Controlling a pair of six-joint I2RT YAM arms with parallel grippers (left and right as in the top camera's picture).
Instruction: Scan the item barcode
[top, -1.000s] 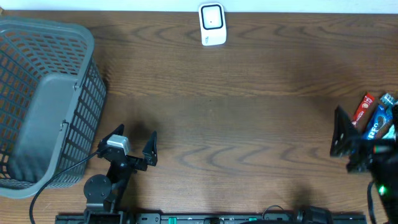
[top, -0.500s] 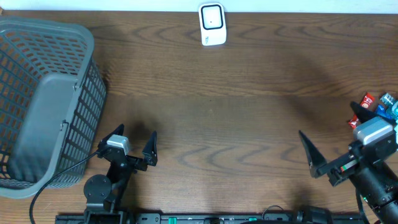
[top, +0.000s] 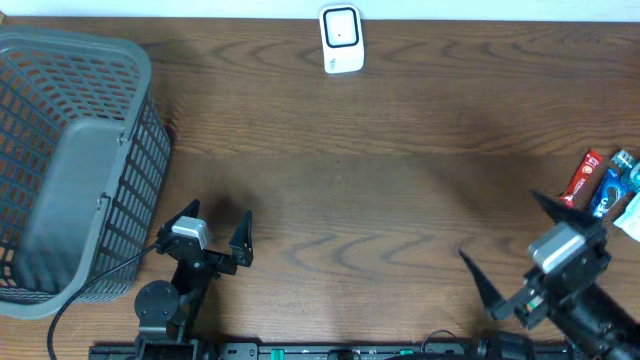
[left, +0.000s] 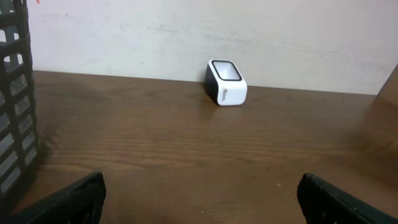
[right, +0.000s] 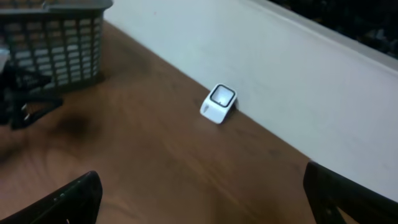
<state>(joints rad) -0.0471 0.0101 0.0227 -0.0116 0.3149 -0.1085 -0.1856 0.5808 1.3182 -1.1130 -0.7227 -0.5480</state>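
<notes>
The items, a red snack packet (top: 582, 175) and a blue cookie packet (top: 612, 186), lie at the table's far right edge. A white barcode scanner (top: 341, 40) stands at the back centre; it also shows in the left wrist view (left: 226, 82) and the right wrist view (right: 218, 103). My right gripper (top: 497, 224) is open and empty at the front right, left of the packets and angled toward the scanner (right: 205, 194). Near the front left my left gripper (top: 217, 213) is also open, with only bare wood between its jaws (left: 200, 194).
A grey mesh basket (top: 150, 170) fills the left side of the table, and its wall shows at the left wrist view's edge (left: 13, 93). A white object (top: 632, 216) lies just in front of the packets. A pale wall runs behind the scanner.
My right arm has pulled back from the snack packets and swung left and toward the front, holding nothing. The left arm and the packets have not moved.
</notes>
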